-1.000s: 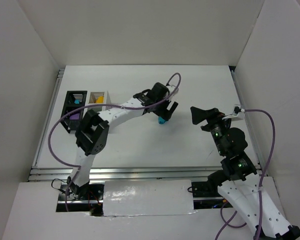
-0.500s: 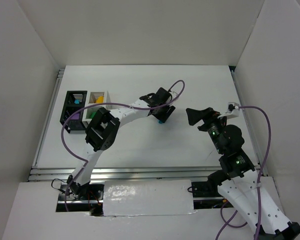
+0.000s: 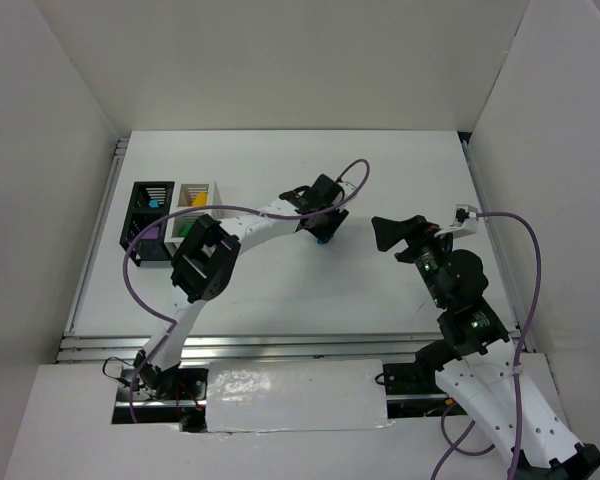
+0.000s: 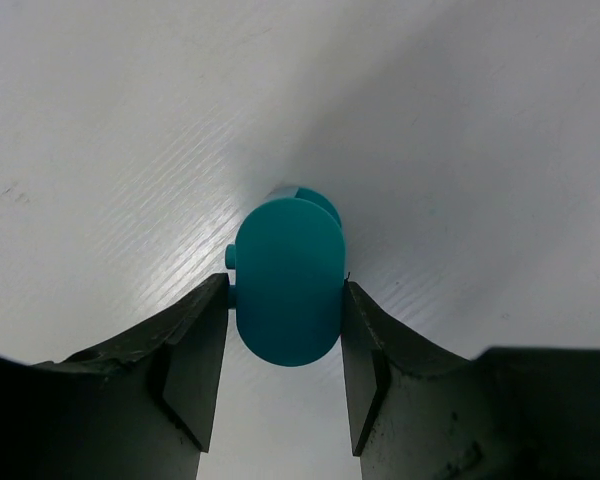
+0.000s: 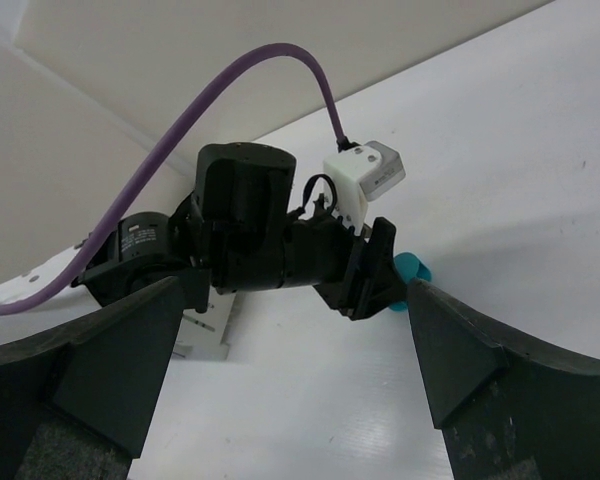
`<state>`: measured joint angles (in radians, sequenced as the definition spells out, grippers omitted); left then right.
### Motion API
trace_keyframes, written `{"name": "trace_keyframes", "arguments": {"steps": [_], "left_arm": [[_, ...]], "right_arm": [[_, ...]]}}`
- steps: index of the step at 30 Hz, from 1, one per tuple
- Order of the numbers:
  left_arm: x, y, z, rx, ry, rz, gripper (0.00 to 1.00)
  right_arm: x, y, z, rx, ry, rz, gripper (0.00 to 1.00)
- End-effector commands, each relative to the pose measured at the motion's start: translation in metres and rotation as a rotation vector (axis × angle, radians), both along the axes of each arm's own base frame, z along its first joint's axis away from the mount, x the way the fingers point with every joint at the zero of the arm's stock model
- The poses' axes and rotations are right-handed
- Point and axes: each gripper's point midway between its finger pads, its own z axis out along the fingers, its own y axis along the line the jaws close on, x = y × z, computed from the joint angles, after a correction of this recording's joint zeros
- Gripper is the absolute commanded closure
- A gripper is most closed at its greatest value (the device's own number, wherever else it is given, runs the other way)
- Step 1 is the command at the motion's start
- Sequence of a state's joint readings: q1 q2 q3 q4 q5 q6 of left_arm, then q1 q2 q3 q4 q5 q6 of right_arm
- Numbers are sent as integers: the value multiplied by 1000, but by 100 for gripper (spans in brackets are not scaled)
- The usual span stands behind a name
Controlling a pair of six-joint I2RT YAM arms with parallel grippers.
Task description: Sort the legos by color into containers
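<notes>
Bright, even, diffuse light; top view sharp, shadows faint. Left wrist view: streaky glare on the table [image 4: 130, 120], soft shadow behind the teal lego [image 4: 288, 285]. Right wrist view's bottom corners are blurry.

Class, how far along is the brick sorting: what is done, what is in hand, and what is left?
Done: coloured bricks sit in the black container and white container. In hand: the left hand grips a teal brick on the table; the right hand hangs open. Left: boxing that brick; no other loose brick shows.
</notes>
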<state>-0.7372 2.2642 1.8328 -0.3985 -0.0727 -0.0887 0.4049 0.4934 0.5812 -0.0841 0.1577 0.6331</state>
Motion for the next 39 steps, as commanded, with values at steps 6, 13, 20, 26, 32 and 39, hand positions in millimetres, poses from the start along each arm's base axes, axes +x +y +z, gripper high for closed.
{"name": "trace_keyframes", "arguments": {"steps": [6,13,20,26,32,39], "left_arm": [[39,69,156,-174,-229,250,100],[53,231,256,-181,-419,817,100],[21,411,234,-127,-272,1366,100],[21,456,197,-116,-198,1435,100],[29,467,181,-114,-156,1449,100],[28,465,168,-137,-124,1448,83]], "right_arm": [[1,-3,10,1,-43,-10,0],[1,-2,9,1,-43,-7,0],[2,0,9,0,-42,4,0],[4,3,5,-5,-32,18,0],[5,5,3,-17,-27,24,0],[7,7,2,-19,-20,32,0]]}}
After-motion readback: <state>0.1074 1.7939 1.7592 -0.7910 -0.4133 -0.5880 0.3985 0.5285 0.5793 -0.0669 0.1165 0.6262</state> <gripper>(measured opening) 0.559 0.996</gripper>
